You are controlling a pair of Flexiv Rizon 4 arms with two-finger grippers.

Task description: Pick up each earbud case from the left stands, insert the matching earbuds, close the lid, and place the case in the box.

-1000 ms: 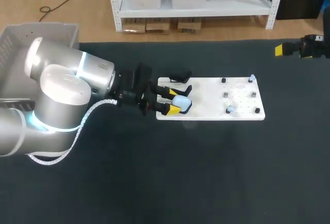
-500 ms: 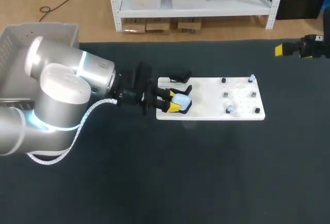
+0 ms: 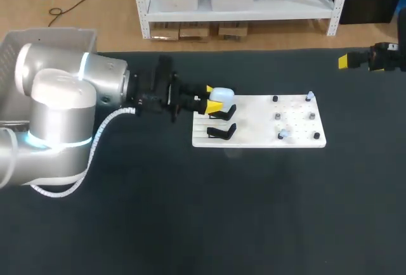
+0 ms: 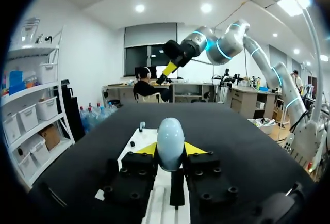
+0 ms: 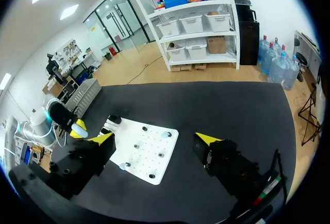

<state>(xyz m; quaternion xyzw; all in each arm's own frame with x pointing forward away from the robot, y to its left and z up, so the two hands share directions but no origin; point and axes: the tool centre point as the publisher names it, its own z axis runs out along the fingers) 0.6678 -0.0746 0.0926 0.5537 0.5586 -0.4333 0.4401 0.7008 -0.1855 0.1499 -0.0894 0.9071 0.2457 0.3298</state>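
Lifted off the nearest of the black stands (image 3: 221, 132) within the last second, the pale blue earbud case (image 3: 221, 95) now hangs above the far left end of the white board (image 3: 260, 137), carried there by the left gripper (image 3: 214, 98), whose two yellow tips are clamped on it from opposite sides. Seen from the left wrist, the earbud case (image 4: 170, 142) stands upright between the fingers, its rounded top poking out beyond them, while the stand in view below sits empty. Across the table the right gripper (image 5: 154, 138) waits near the far right edge, its fingers spread wide and holding nothing. Small pale pieces, probably the earbuds (image 3: 283, 135), rest among the pegs at the board's right end, and the grey box (image 3: 38, 36) sits at the far left corner behind the left arm. The case looks to be a small, light shell of hard glossy plastic, stiff enough to take a firm pinch but rounded and likely slippery, so it could twist or squirt free under uneven pressure. The safest hold is probably across its broader sides, low on the body and below the lid seam, which would leave the hinged top free to swing open for the other gripper; whether the present grip clears that seam cannot be told from these views.
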